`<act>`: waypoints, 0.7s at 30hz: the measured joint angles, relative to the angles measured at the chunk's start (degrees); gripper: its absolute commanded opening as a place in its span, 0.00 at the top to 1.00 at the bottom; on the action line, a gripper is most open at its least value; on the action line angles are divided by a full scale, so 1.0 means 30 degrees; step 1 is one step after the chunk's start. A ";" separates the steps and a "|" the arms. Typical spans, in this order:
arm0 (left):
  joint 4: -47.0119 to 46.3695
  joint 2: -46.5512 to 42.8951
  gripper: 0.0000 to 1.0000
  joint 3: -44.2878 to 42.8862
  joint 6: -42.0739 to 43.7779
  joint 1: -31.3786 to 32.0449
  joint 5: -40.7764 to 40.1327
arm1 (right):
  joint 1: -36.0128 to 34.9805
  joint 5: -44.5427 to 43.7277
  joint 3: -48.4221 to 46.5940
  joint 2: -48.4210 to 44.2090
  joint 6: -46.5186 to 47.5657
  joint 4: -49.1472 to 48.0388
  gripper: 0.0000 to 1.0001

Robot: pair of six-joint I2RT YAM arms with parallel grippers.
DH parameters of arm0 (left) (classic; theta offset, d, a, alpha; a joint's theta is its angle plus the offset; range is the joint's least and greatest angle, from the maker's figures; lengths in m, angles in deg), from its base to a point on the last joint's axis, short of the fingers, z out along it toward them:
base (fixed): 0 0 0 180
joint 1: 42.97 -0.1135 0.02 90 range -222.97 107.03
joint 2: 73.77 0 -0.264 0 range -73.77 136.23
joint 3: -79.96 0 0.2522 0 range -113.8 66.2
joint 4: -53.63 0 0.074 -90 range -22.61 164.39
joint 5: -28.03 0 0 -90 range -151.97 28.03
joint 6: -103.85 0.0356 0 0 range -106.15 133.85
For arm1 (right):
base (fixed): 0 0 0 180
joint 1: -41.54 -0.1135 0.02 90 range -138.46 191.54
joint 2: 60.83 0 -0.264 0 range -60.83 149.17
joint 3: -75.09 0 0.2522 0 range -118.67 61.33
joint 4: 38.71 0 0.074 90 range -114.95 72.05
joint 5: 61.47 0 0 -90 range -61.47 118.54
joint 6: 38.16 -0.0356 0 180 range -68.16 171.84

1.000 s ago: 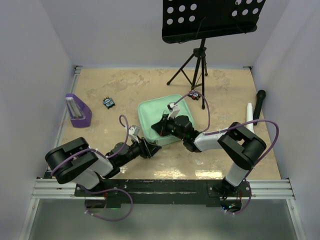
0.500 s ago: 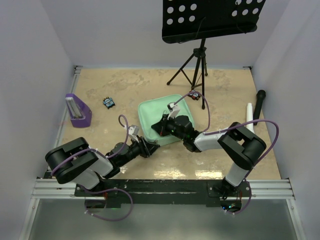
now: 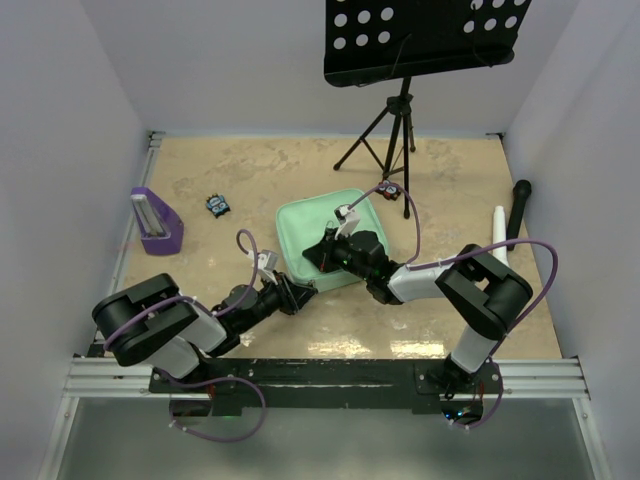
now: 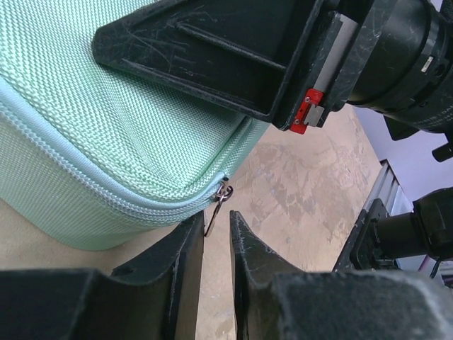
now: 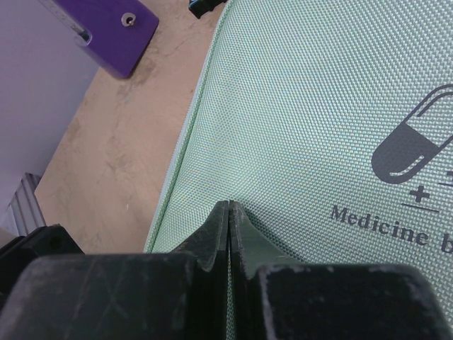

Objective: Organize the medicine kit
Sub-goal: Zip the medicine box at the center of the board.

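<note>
Centrally on the tan table (image 3: pixel 250 170) sits the mint-green medicine kit (image 3: pixel 303 222), lid down and zipped, with the purple stand (image 3: pixel 155 220) well apart to its left. The right gripper (image 5: pixel 228 210) has its fingers pressed tightly together, no gap showing, and its tips rest on the woven lid just left of the grey pill logo (image 5: pixel 416 147). The left gripper (image 4: pixel 216 221) lies low at the kit's near corner – its fingers stand only slightly parted, and the small metal zipper pull (image 4: pixel 215 210) hangs down into the narrow gap between them. The pull lies close against one finger, though a firm pinch cannot be made out.
</note>
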 measured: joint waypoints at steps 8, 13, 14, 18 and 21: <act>0.0000 0.0109 0.81 0.0000 -0.0007 -0.0015 -0.0168 | 0.0000 -0.0007 0.0000 -0.0036 0.0007 0.0036 1.00; 0.0000 0.0109 0.85 0.0000 -0.0007 -0.0022 -0.0233 | 0.0000 -0.0007 0.0000 -0.0051 0.0007 0.0051 1.00; 0.0000 0.0109 0.86 0.0000 -0.0007 -0.0029 -0.0233 | 0.0000 -0.0007 0.0007 -0.0051 0.0007 0.0058 1.00; -0.0022 0.0109 0.91 0.0000 -0.0029 -0.0029 -0.0197 | 0.0000 -0.0007 0.0015 -0.0109 0.0022 0.0109 1.00; -0.0131 0.0109 1.00 0.0000 -0.0080 -0.0029 -0.0087 | 0.0000 -0.0007 0.0015 -0.0131 0.0044 0.0153 1.00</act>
